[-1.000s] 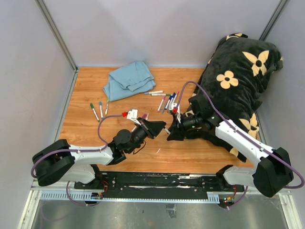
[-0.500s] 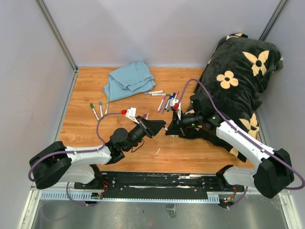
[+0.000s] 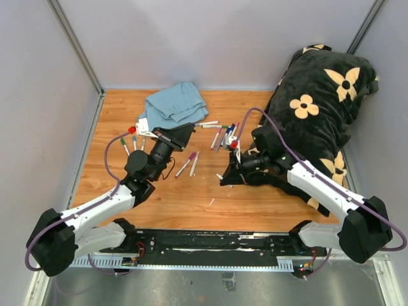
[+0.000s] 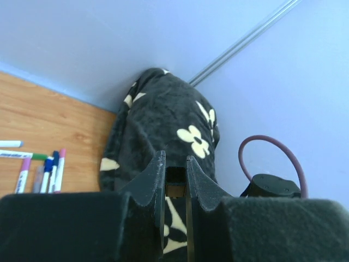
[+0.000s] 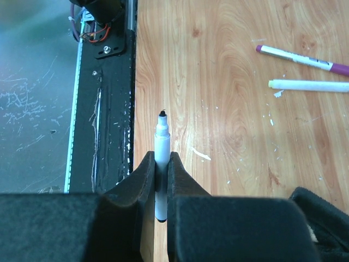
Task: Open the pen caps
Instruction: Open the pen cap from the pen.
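My right gripper [image 5: 161, 158] is shut on a white marker barrel [image 5: 162, 139]. The barrel's bare black tip points to the left. In the top view this gripper [image 3: 224, 178] hovers well above the wood, right of centre. My left gripper [image 3: 185, 131] is raised near the blue cloth, its jaws almost shut on a small dark pen cap [image 4: 175, 180]. A purple-capped marker [image 3: 185, 164] and a white one [image 3: 194, 163] lie between the arms. Several capped markers [image 3: 224, 135] lie grouped at the back, and others [image 3: 134, 146] lie at the left.
A crumpled blue cloth [image 3: 172, 105] lies at the back left. A black pillow with cream flowers [image 3: 319, 95] fills the right side, and my right arm rests against it. Grey walls close in the wooden table [image 3: 210, 204]. The black base rail runs along the near edge.
The two grippers met at the centre and the right one shut on the marker barrel. The left arm then swung back and left toward the cloth, taking the cap off the marker.
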Available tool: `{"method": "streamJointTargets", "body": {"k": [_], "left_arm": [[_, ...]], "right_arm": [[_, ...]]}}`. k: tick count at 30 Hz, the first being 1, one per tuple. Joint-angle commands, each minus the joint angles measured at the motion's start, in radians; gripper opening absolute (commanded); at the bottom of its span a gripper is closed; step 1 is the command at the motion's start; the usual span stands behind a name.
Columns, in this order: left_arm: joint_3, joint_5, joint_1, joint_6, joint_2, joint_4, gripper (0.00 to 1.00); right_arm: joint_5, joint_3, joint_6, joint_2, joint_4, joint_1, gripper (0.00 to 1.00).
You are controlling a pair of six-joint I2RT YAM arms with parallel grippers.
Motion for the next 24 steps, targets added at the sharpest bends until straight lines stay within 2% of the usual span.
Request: {"method": "streamJointTargets", "body": {"k": [1,5,14,19,24], "left_arm": [[-0.033,-0.007,0.008,0.035,-0.067,-0.176,0.00],[-0.144,-0.019,0.008,-0.013,-0.132,-0.335,0.00],[-0.302,-0.260,0.010,-0.186,-0.322,-0.747,0.00],[-0.365,-0.260,0.063,-0.218,-0.402,-0.857,0.00],[-0.367,-0.241,0.139,-0.228,-0.435,-0.996,0.00]], "right_arm": [[0.080,-0.035,0.073,0.031,0.033,0.013,0.01],[0.149,-0.058,0.150,0.091,0.079,0.044,0.01],[0.385,-0.001,0.141,0.255,0.063,0.222,0.04],[0.473,0.064,0.123,0.322,0.021,0.300,0.05],[0.465,0.151,0.138,0.425,-0.011,0.345,0.06]]}}
